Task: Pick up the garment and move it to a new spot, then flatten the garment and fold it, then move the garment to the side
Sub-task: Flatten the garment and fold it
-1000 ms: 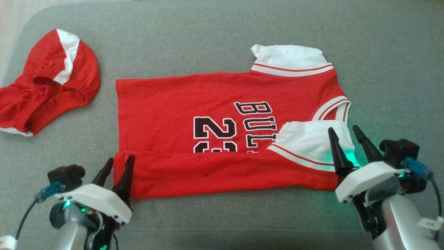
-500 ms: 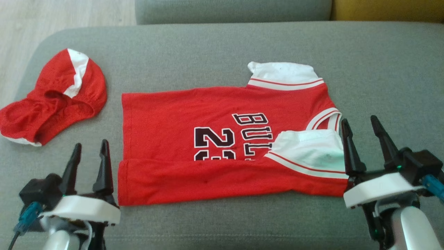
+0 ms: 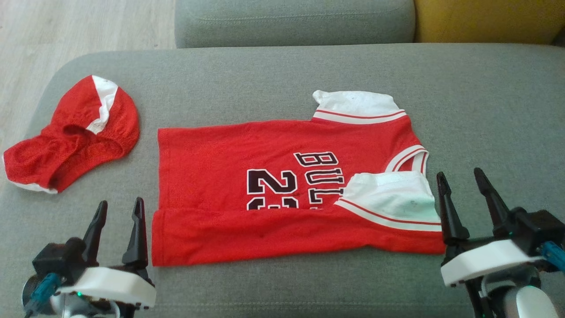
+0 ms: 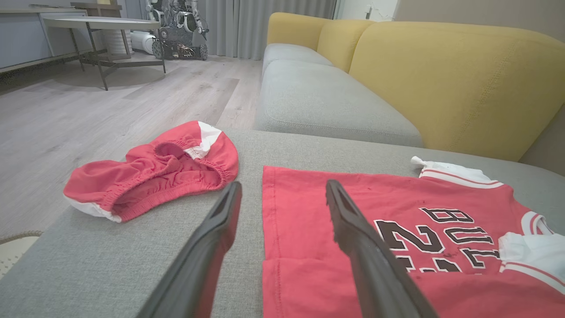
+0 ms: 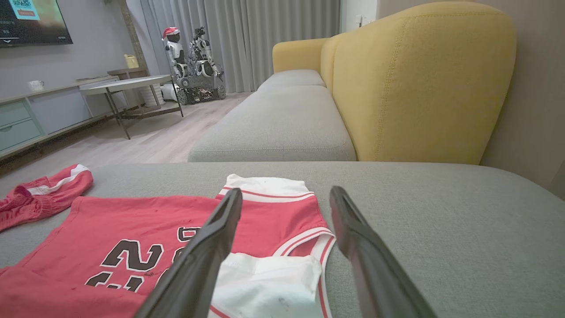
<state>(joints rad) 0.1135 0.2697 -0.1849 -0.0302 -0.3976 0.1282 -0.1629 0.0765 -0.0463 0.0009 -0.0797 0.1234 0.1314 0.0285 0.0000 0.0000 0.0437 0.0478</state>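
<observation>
The left jaws are standing released, their two dark fingers (image 3: 137,229) spread apart and gripping nothing. The right jaws are likewise gaping wide, fingers (image 3: 446,212) parted and empty. The garment (image 3: 273,150), a red jersey, is lying flat on the grey sofa seat (image 3: 247,75) between the two sets of jaws. Its lower hem corner is sitting just to the right of the left jaws, apparently not touching them, and in the left wrist view the hem edge is running up through the gap between those fingers. Its white sleeve (image 3: 390,196), folded over onto the red front, is lying just to the left of the right jaws. The jersey's long edge nearest the jaws is lying folded up over the lower part of the black number (image 3: 271,183). A pair of red shorts (image 3: 75,137) is lying crumpled ahead and to the left of the left jaws, apart from the jersey.
</observation>
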